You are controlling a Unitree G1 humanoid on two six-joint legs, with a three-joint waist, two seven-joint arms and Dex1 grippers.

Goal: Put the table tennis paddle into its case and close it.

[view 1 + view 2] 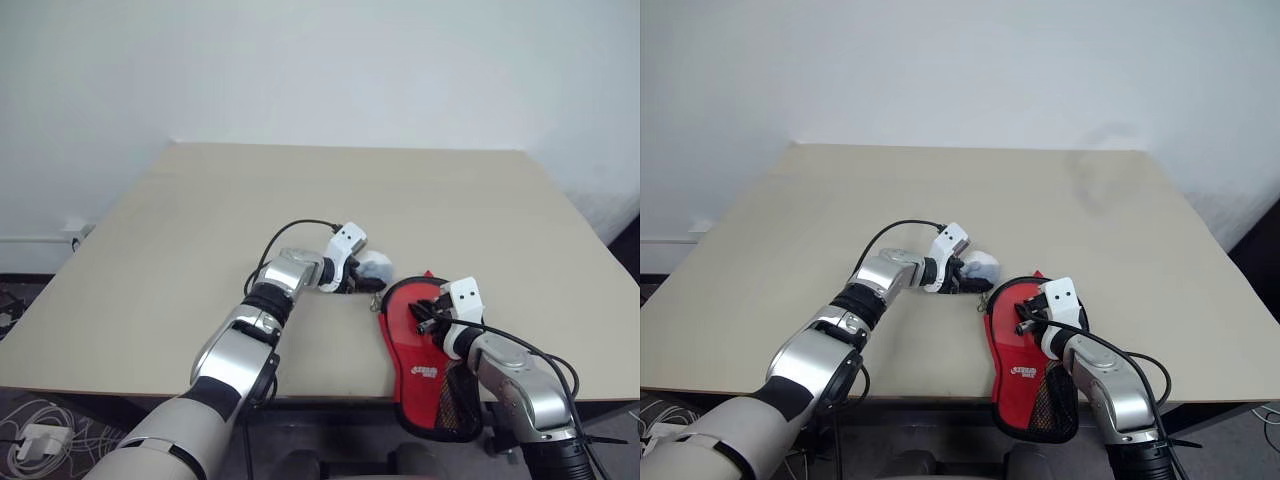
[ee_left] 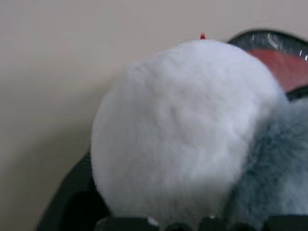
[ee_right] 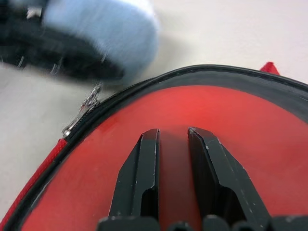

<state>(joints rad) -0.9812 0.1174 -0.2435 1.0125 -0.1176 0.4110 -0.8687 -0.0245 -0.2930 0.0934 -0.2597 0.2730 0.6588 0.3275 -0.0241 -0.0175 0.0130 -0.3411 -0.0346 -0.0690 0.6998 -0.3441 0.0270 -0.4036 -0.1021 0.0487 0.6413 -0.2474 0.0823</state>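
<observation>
The black-edged case (image 1: 432, 385) lies at the table's near right edge, its mesh end (image 1: 456, 405) hanging over the front edge. The table tennis paddle's red face (image 1: 400, 330) shows through the clear side; its handle is hidden. My right gripper (image 3: 173, 131) is shut, a thin gap left between the fingers, with its tips resting on the clear side over the red face. A fluffy white and grey pom-pom (image 2: 183, 130) lies just left of the case's round end, by the metal zipper pull (image 3: 79, 115). My left gripper (image 1: 352, 280) is right at the pom-pom.
The beige table (image 1: 300, 200) stretches wide behind and to the left of both arms. A white wall stands behind it. White cables and a plug (image 1: 35, 440) lie on the floor at the near left.
</observation>
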